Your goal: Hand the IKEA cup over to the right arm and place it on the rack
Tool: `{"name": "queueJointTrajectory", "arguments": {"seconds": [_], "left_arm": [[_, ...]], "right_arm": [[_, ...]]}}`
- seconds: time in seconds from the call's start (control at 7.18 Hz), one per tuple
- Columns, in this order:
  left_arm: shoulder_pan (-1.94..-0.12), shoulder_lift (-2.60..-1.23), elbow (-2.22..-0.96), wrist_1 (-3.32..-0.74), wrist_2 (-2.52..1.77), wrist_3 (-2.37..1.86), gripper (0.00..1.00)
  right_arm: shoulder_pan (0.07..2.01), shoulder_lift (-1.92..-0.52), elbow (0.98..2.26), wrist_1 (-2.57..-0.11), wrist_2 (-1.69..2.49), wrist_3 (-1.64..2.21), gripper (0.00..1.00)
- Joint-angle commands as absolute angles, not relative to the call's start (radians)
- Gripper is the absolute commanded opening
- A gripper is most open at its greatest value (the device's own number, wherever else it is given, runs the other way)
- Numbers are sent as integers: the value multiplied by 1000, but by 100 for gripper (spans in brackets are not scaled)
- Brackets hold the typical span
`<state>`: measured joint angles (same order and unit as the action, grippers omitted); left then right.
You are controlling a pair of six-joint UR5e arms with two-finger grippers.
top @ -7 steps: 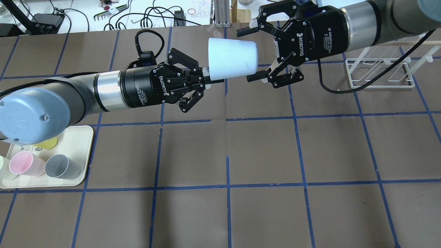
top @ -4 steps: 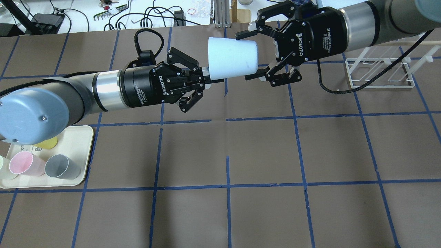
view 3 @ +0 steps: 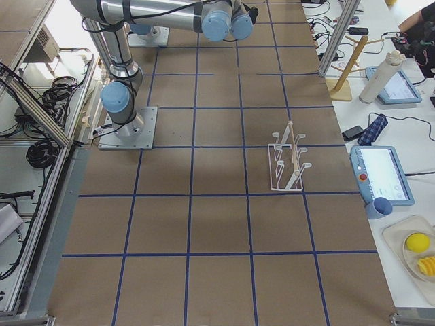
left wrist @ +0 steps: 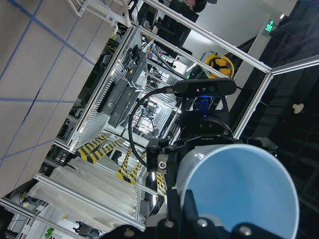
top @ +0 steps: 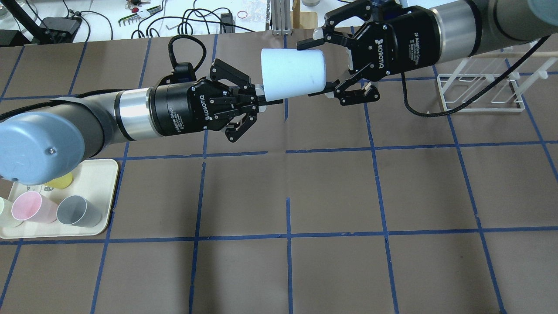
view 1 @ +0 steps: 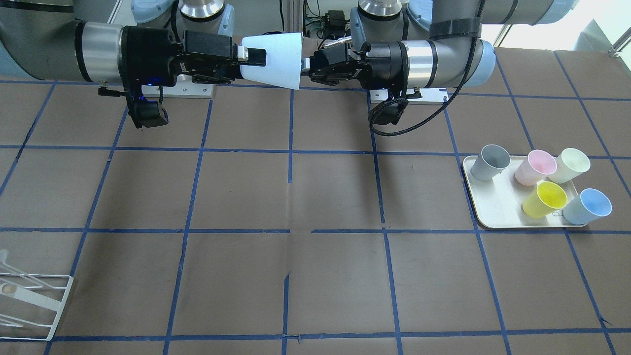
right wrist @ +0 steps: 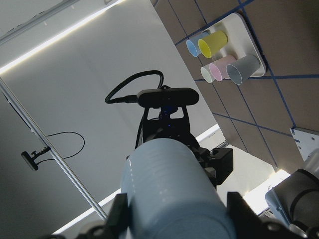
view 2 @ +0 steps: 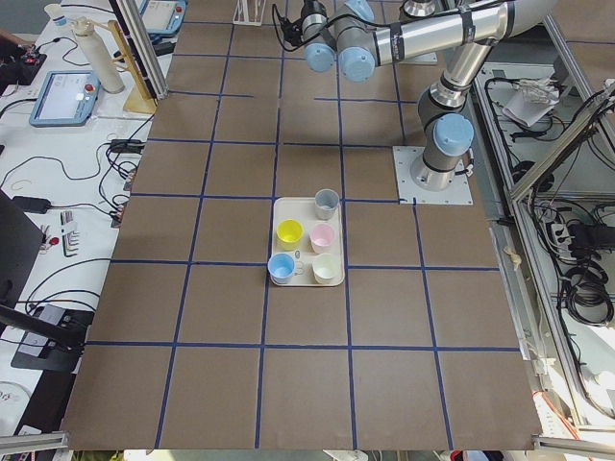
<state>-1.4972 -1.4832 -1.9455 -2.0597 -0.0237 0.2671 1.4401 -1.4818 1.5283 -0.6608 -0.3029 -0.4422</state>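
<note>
The pale blue IKEA cup (top: 292, 74) lies sideways in the air above the table's far middle; it also shows in the front view (view 1: 273, 59). My left gripper (top: 267, 98) is shut on its wide rim; the left wrist view looks into the cup's mouth (left wrist: 239, 199). My right gripper (top: 311, 68) is open, its fingers straddling the narrow base end, one on each side and very close to the wall. The right wrist view shows the cup's body (right wrist: 169, 194) between its fingers. The white wire rack (top: 479, 93) stands on the table at the right, beyond the right gripper.
A cream tray (view 1: 493, 212) at the left arm's side holds a second blue cup (view 1: 589, 207), a yellow cup (view 1: 544, 198), a pink, a grey and a cream one. A black cable (top: 418, 111) hangs under the right wrist. Brown table with blue tape grid.
My right gripper has barely moved; its fingers still straddle the base end, and the gap between them looks slightly narrower. The left gripper still holds the rim.
</note>
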Motion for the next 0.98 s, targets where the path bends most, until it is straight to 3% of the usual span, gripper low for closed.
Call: {"name": "queueJointTrajectory", "arguments": {"seconds": [0.0,0.14,0.28,0.42,0.84], "left_arm": [[-1497,-1482,-1945,-2059,-23,267,0],[-1497,-1482,-1942,-2060,-18,267,39],[-1497,-1482,-1937,-2060,-14,250,88],[-1496,-1482,-1933,-2056,-11,212,96],[-1436,-1480,-1898,-1952,220,125,96]], "right_arm": [[1434,-1482,1523,-660,-302,-437,40],[1434,-1482,1523,-661,-302,-437,40],[1433,-1482,1522,-661,-302,-437,38],[1433,-1482,1522,-661,-302,-437,36],[1387,-1479,1496,-667,-311,-434,33]]}}
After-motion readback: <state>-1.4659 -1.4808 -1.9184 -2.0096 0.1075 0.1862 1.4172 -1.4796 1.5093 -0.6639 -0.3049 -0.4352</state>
